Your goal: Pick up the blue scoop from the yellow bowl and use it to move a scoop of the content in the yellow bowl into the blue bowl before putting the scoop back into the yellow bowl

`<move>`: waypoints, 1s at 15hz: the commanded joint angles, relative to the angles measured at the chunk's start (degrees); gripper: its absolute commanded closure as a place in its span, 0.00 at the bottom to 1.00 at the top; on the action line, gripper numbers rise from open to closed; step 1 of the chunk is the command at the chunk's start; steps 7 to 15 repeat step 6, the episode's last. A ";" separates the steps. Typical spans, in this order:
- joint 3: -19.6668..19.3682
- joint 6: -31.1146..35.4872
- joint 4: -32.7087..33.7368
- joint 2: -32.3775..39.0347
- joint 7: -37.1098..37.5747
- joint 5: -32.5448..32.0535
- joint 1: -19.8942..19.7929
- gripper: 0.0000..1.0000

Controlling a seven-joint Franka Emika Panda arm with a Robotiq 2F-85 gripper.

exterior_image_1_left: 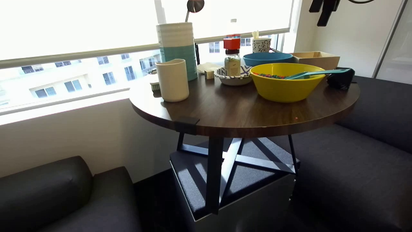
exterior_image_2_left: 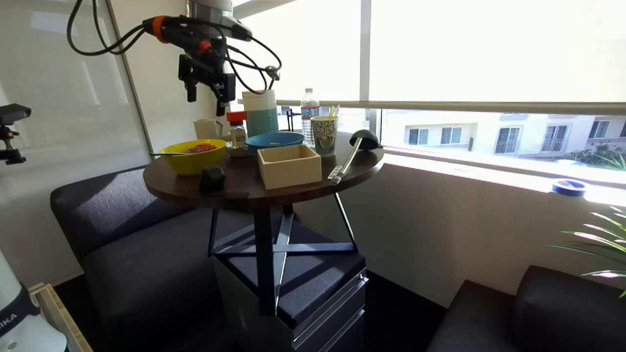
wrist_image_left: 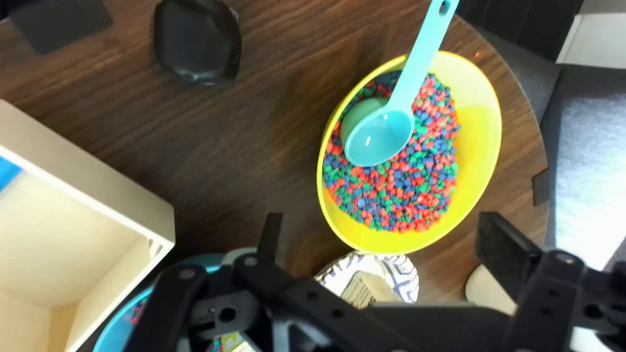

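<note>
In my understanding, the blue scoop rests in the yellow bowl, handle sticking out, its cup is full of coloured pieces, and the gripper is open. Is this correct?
Not entirely: the wrist view shows the cup of the blue scoop empty, not full. The rest holds: the scoop rests in the yellow bowl, handle sticking out, and the gripper is open.

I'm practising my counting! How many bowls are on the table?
3: the yellow bowl, the blue bowl beside the pale box, and the patterned bowl next to the yellow one. A small one could be hidden from view.
</note>
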 commanded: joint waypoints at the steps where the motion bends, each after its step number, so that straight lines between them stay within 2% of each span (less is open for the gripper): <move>1: 0.79 9.90 -5.62 -5.48 1.02 -1.09 0.16 0.00; 2: 0.74 12.05 -6.81 -6.29 0.85 -0.77 0.41 0.00; 3: -0.50 7.67 -2.80 -2.88 0.28 -0.30 0.88 0.00; 6: -0.54 10.44 -4.96 -4.54 0.33 -0.37 1.17 0.00; 15: -0.54 10.44 -4.96 -4.54 0.33 -0.37 1.17 0.00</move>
